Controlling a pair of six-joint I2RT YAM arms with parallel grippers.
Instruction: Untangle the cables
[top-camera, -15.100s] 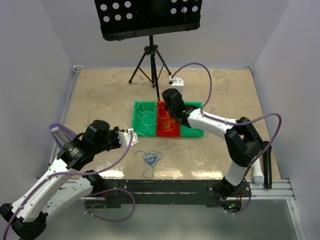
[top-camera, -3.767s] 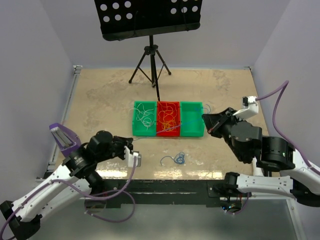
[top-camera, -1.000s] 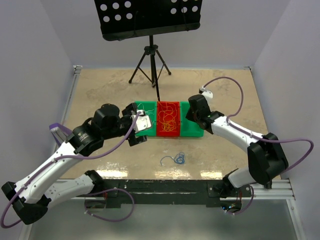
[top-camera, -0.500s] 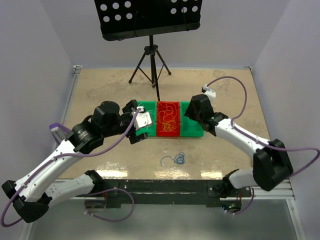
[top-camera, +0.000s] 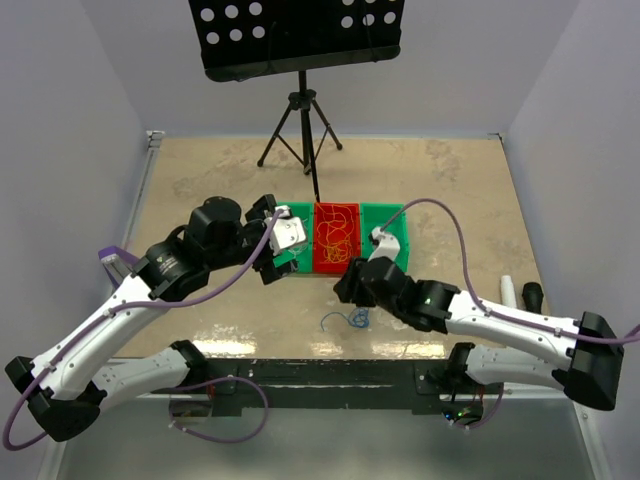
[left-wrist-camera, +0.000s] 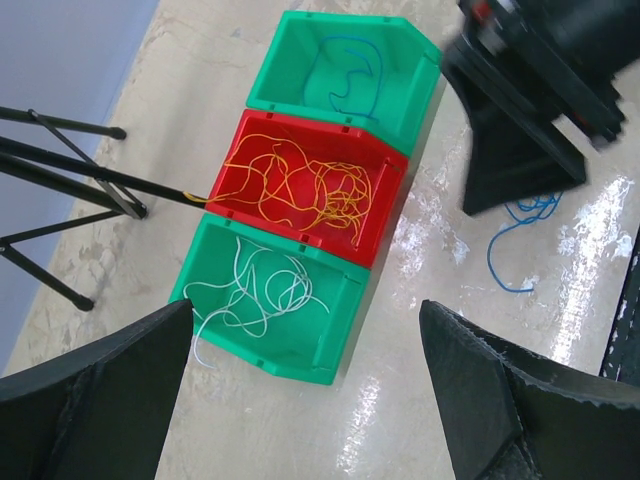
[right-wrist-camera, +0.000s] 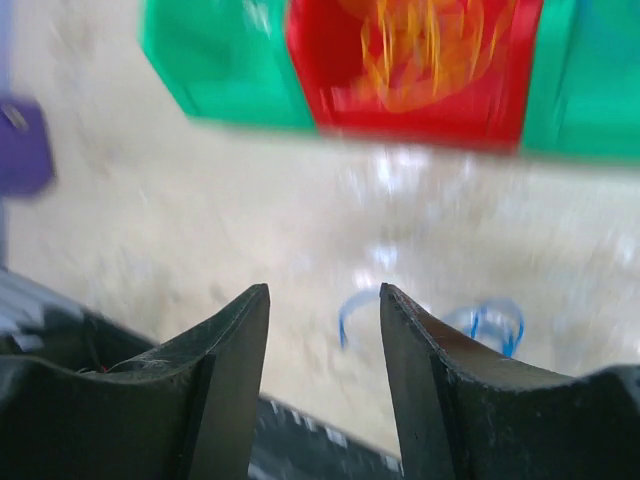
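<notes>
— What carries everything?

— A tan tabletop (top-camera: 200, 190), with a black music stand (top-camera: 300, 40) on a tripod at its far side.

— And the bins?

— Three sit in a row, touching. One green bin (left-wrist-camera: 310, 350) holds the white cables (left-wrist-camera: 260, 290). The red bin (left-wrist-camera: 385, 200) in the middle holds the yellow-orange cables (left-wrist-camera: 300, 185). A second green bin (left-wrist-camera: 400, 80) holds one blue strand (left-wrist-camera: 350, 80).

— Where are the grippers?

— The left gripper (left-wrist-camera: 310, 400) hangs above the row at the white-cable end. Its jaws stand wide apart and hold nothing. The right gripper (right-wrist-camera: 325, 380) is low over the tabletop, just in front of the red bin. Its jaws are parted by a modest gap with nothing between them. That wrist view is blurred.

— And the loose tangle?

— A small clump of blue cables (top-camera: 352, 318) lies on the tabletop toward the near edge, in front of the bins and apart from them. In the right wrist view it shows just beyond the fingertips (right-wrist-camera: 245, 300). They do not touch it.
</notes>
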